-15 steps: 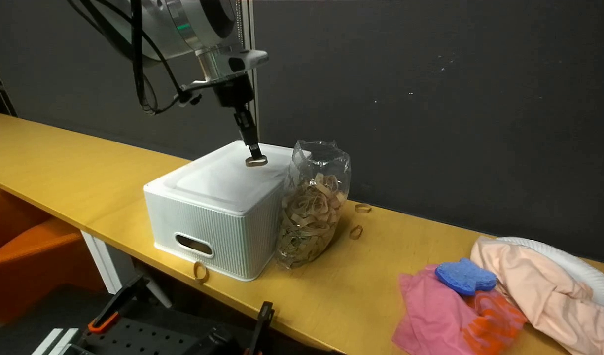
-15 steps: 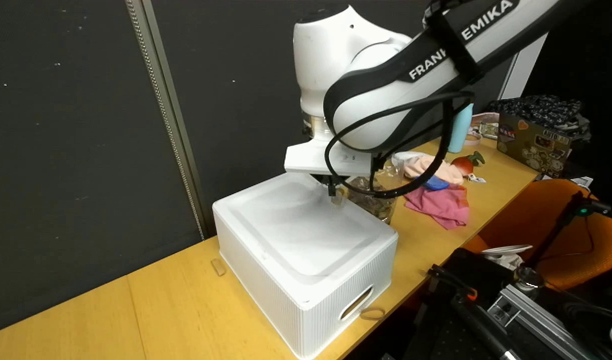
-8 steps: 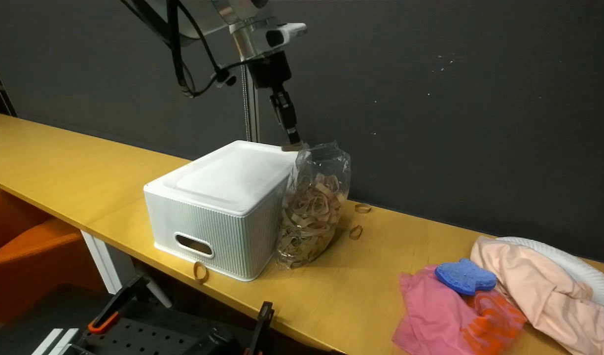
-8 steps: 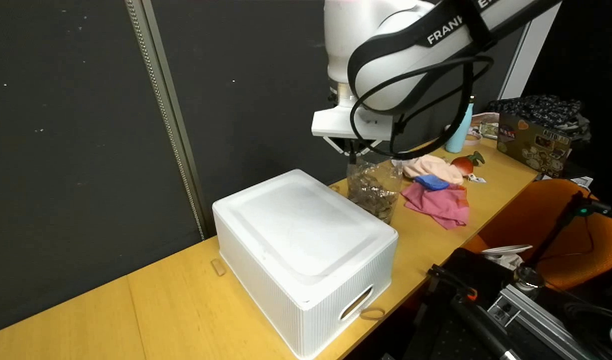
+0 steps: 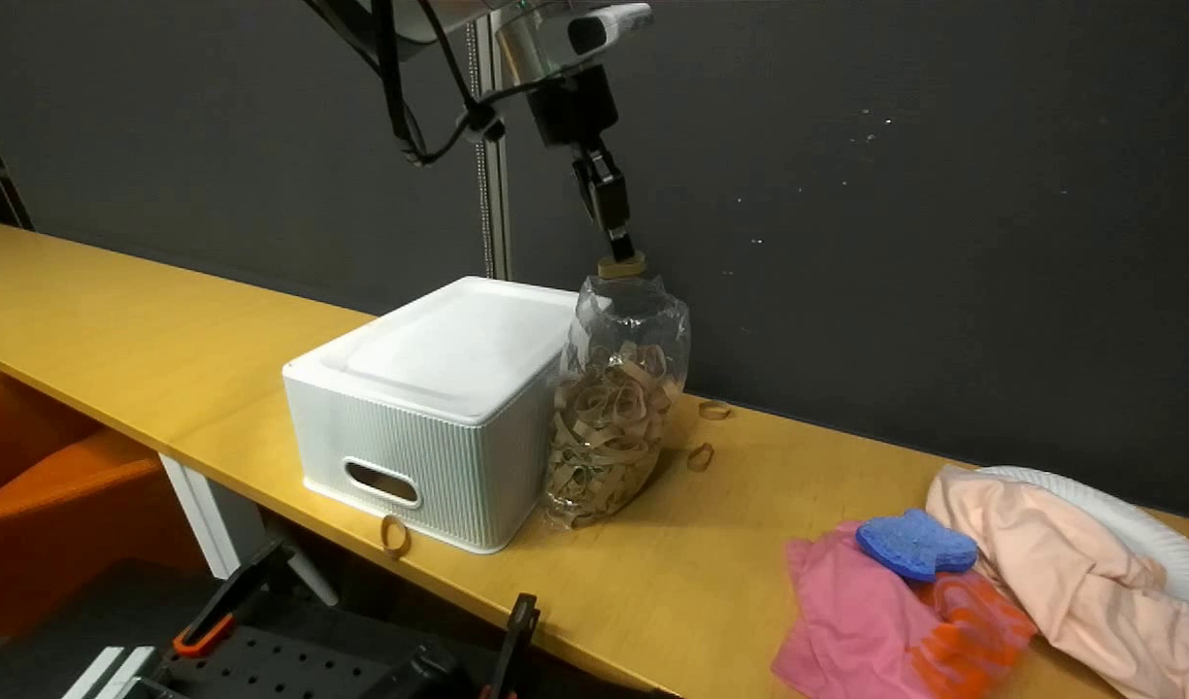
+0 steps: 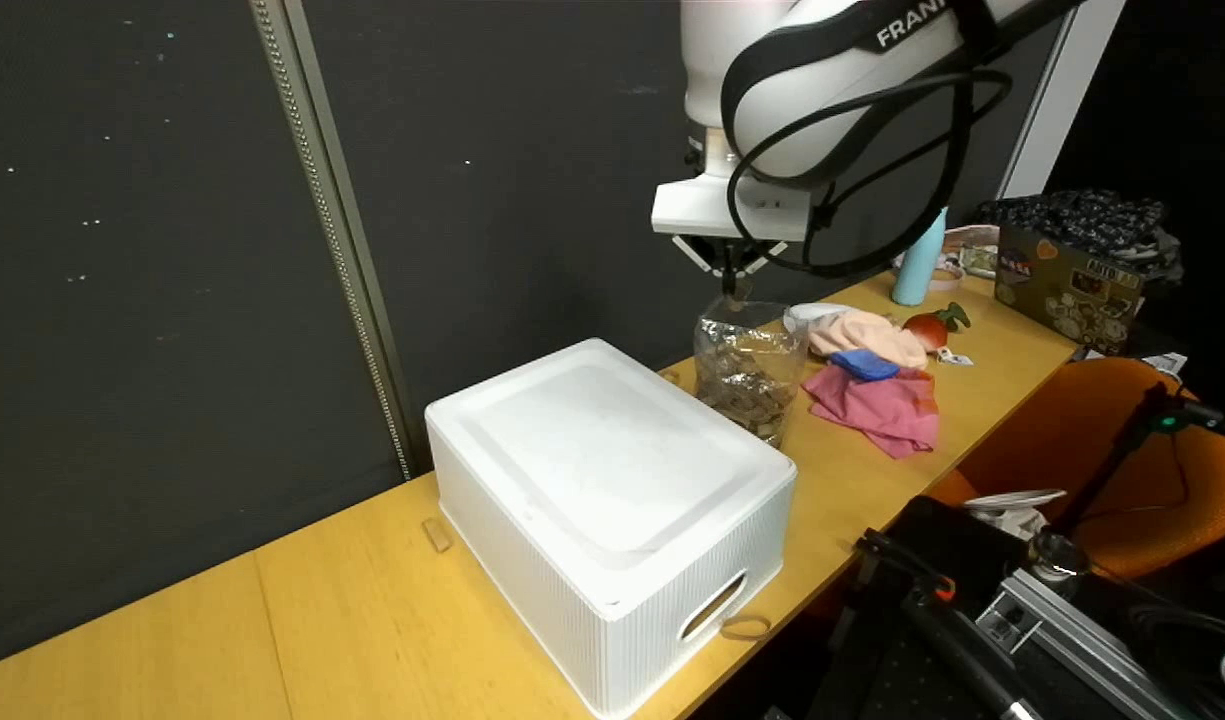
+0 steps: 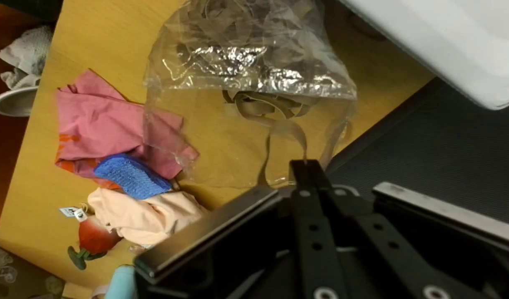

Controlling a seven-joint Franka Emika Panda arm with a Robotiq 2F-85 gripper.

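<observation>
Gripping a tan band point(image 7: 288, 127) with the jaws closed together on it, pinching its loop at the fingertips point(image 7: 298, 174) and letting the rest bow out past them in the wrist view. Hanging it just above the mouth of the bag point(image 5: 643, 303) in both exterior views, pointing the jaws downward at a slight tilt. Seeing the bag standing on the worktop point(image 5: 749, 524), clear and part-filled with more bands point(image 5: 613, 398). Having the white box point(image 5: 439, 349) right beside it, showing an oval slot point(image 5: 384, 482) low in one ribbed wall. Spotting loose bands point(image 5: 714, 416) lying near the bag, another band point(image 6: 745, 637) lying by the slot at the worktop's edge, and a flat-looking band point(image 6: 436, 534) by a different wall of the box in an exterior view. Looking along the worktop, finding a pink cloth point(image 5: 851, 621) under a blue sponge point(image 5: 914, 544), then a peach cloth point(image 5: 1050, 573) overlapping a white plate point(image 5: 1128, 519). Seeing farther off a red toy point(image 6: 925, 331) with green leaves, a blue bottle point(image 6: 919, 265) and a stickered carton point(image 6: 1042, 280) bearing dark cloth point(image 6: 1082, 220).
</observation>
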